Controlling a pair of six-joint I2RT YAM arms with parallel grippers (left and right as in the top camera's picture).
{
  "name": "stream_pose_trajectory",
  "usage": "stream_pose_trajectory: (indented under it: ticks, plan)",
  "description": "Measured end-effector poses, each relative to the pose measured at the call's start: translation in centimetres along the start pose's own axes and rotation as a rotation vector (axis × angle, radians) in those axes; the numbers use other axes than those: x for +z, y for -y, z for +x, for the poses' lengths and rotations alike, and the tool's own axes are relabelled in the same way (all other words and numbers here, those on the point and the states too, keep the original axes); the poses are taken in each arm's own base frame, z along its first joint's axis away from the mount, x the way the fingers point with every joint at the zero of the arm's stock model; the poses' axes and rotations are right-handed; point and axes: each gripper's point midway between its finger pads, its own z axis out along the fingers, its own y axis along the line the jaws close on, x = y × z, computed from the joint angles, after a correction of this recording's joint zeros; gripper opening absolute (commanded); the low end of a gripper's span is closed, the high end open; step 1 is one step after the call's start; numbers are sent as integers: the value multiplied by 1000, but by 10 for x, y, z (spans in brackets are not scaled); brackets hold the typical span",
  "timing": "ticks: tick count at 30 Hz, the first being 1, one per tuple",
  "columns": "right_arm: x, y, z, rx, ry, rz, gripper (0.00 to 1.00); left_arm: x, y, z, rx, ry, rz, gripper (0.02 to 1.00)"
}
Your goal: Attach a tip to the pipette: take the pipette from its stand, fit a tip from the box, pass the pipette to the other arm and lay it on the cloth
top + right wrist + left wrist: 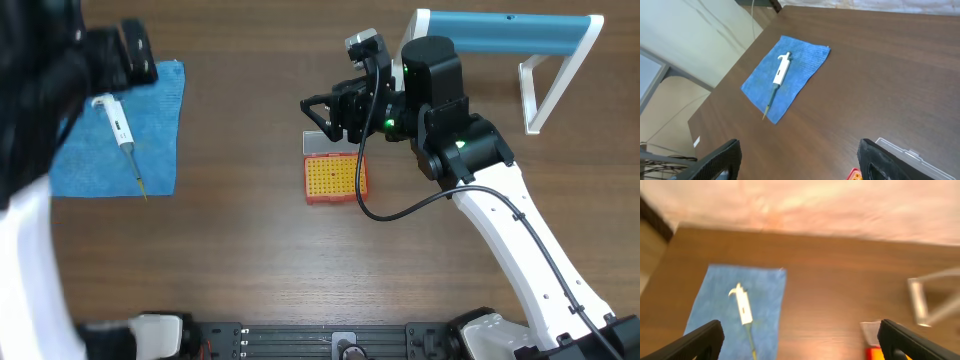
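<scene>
pipette point(118, 124) on cloth point(160, 130) | left end effector point(800, 341) high above, splayed empty | right end effector point(801, 161) far, splayed empty

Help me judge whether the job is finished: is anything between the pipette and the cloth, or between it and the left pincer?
Nothing visible does. The pipette lies directly on the cloth, tip at the cloth's edge. The open left pincer hangs above, only bare cloth between. The tip box sits aside.

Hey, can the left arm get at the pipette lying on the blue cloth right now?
Probably yes. The left gripper hangs open high above the cloth, and the pipette lies uncovered on it with nothing else beside it. The right gripper is off by the tip box.
</scene>
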Motion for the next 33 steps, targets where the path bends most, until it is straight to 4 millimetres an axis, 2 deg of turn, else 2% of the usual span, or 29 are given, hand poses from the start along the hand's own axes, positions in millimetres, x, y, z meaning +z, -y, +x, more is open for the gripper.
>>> stream_pose_trajectory:
  ticks: [3, 6, 12, 16, 21, 23, 26, 31, 33]
  plan:
    - [0, 1, 0, 0, 1, 3, 763, -55, 12, 5, 26, 92, 64, 993]
    - [0, 1, 0, 0, 1, 4, 761, -107, 12, 14, 34, 190, 109, 996]
    - [0, 1, 0, 0, 2, 7, 761, -171, 0, 30, 19, 330, 135, 996]
    - [0, 1, 0, 0, 2, 7, 761, -205, -8, 42, 8, 413, 147, 996]
    - [0, 1, 0, 0, 2, 7, 761, -231, -15, 57, 8, 467, 154, 996]
    - [0, 1, 0, 0, 2, 7, 761, -235, -18, 66, 18, 462, 150, 996]
    - [0, 1, 0, 0, 2, 7, 763, -241, -20, 68, 23, 489, 143, 996]
    - [0, 1, 0, 0, 2, 7, 761, -236, -30, 61, -14, 563, 27, 996]
    - [0, 1, 0, 0, 1, 7, 761, -230, -33, 69, -27, 595, -11, 996]
